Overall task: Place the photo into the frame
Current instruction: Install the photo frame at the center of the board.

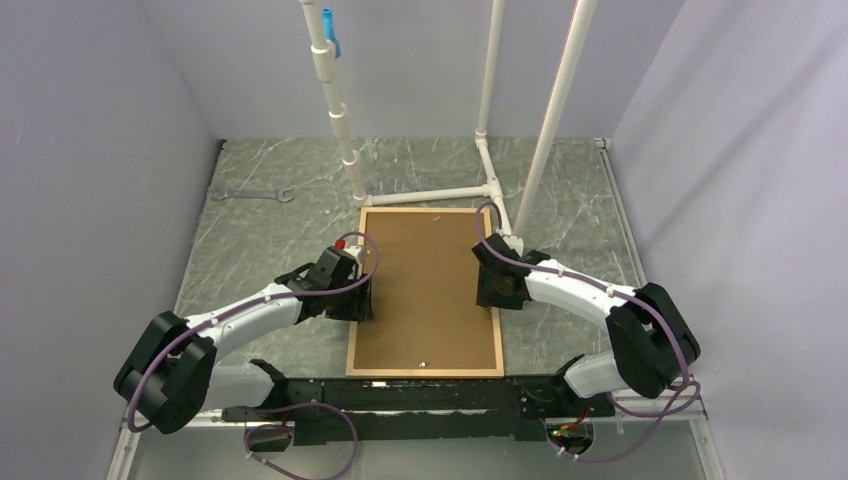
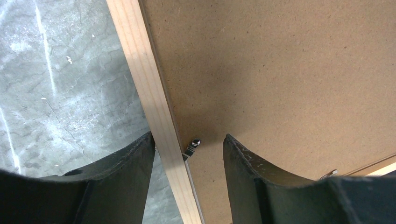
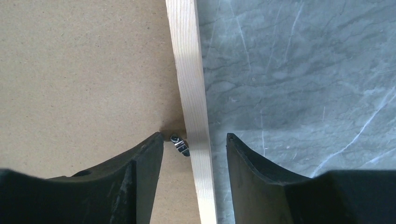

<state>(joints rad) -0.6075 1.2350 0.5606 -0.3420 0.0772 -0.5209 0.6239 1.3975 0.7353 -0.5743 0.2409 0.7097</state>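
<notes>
The frame (image 1: 425, 372) lies face down on the marbled desk (image 1: 270, 250), its long axis running away from the arm bases. A hardboard backing panel (image 1: 430, 300) fills it, and the photo can't be seen. The left end effector (image 1: 355, 300) and the right end effector (image 1: 495, 295) each straddle one of the frame's long rails. Both stand partly open and grip nothing, each over a small metal clip (image 2: 192, 145). A white pipe structure (image 1: 440, 195) crowds the frame's far end.

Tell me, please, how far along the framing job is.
Done, apparently: the backing panel sits inside the frame; the photo is out of sight. In hand: the left end effector and the right end effector, both open, each straddle the frame's edge by a metal clip. Remaining, probably: securing the clips.
</notes>
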